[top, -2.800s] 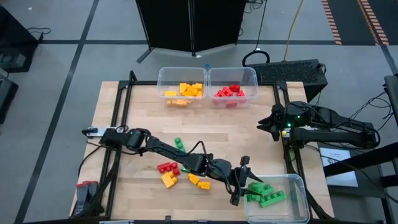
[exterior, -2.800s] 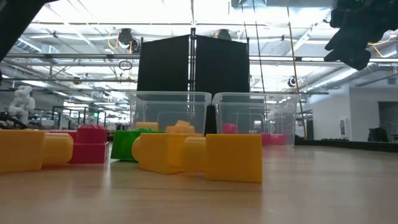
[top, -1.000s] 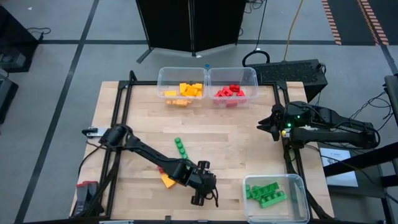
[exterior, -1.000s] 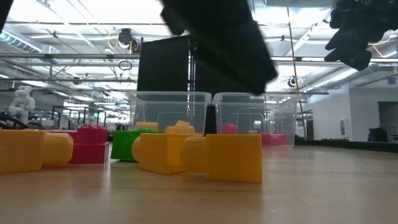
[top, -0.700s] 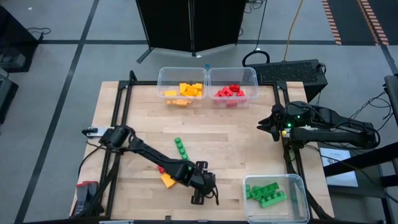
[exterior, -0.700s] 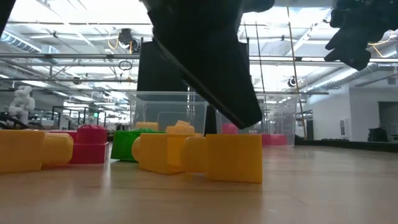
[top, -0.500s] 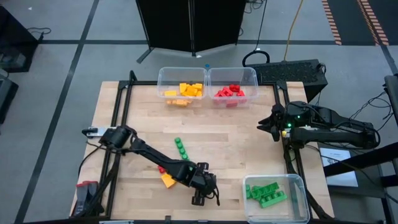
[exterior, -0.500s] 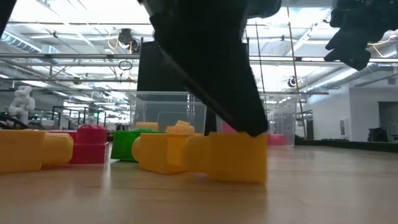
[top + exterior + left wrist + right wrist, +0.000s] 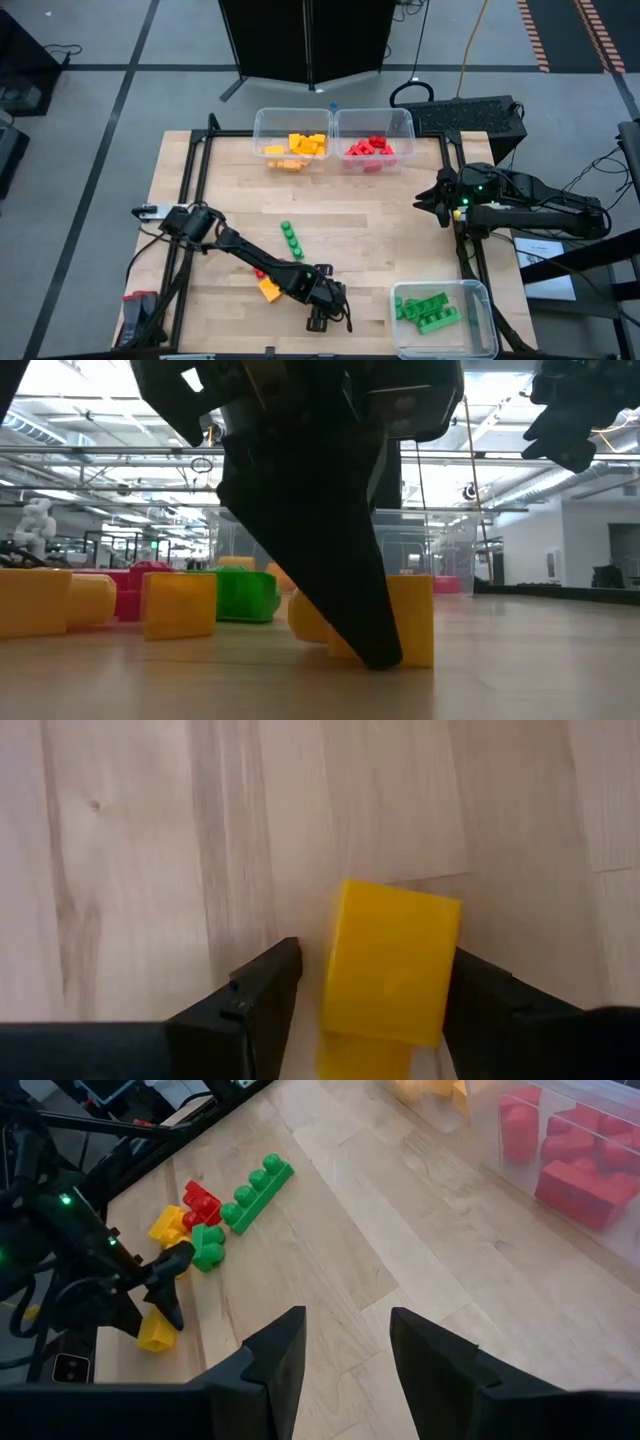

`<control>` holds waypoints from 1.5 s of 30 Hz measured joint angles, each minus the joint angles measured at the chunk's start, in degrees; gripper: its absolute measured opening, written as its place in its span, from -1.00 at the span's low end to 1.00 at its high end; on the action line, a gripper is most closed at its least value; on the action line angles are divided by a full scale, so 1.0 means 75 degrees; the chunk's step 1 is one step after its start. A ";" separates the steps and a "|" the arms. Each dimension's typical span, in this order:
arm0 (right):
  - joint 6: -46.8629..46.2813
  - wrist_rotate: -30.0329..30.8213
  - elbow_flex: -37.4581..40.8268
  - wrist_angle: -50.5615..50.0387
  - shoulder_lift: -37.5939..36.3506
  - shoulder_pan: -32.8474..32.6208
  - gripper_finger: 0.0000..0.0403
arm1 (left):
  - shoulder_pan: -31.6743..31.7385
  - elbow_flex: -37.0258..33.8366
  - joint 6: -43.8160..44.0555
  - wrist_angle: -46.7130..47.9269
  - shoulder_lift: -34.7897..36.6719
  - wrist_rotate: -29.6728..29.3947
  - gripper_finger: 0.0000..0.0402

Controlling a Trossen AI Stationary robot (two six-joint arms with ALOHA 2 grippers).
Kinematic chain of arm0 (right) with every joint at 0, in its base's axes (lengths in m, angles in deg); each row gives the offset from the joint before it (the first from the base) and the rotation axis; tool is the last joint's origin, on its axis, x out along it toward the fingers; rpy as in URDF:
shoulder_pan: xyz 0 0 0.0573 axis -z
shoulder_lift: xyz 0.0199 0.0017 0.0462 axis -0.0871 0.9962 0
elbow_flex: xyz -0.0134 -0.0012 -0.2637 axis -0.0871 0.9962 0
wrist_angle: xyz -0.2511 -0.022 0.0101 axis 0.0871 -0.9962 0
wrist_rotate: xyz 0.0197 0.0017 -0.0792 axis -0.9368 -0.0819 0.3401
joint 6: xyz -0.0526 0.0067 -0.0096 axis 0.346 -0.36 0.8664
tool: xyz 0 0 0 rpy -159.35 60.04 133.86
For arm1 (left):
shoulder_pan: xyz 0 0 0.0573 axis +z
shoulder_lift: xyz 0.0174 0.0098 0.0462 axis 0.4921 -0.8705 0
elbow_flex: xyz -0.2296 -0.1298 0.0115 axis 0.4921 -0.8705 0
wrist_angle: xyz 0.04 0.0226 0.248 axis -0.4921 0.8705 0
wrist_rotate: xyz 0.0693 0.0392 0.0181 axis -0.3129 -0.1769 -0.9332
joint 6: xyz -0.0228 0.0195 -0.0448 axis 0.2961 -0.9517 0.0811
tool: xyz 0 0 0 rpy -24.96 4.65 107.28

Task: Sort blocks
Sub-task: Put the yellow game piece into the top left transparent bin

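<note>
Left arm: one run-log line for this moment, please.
left pincer: down on table, fingers astride yellow block, gap on one side, not lifted | right pincer: open, waiting at right edge | green bin: holds green blocks

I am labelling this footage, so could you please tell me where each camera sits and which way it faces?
High view: overhead, straight down on the table; both arms show.
Low view: table height, looking across; the left gripper fills it.
Left wrist view: on the left arm, looking down past its open fingers at a yellow block.
Right wrist view: on the right arm at the table's edge, facing across the table past the open right gripper.
Shared: the yellow block shows in both wrist views.
</note>
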 joint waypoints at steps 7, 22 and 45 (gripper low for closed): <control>-0.0032 0.0004 0.0000 -0.0001 -0.0003 0.0000 -0.29 | -0.0016 0.0186 0.0032 -0.0026 -0.0043 -0.0265 -0.39; -0.0090 0.0008 0.0000 -0.0052 -0.0003 -0.0001 -0.29 | 0.0623 0.1346 -0.0170 0.1699 0.0919 -0.1910 -0.57; -0.0131 0.0017 0.0000 -0.0052 0.0000 -0.0002 -0.29 | 0.6204 0.1310 -0.1273 0.3526 0.3666 -0.3626 -0.57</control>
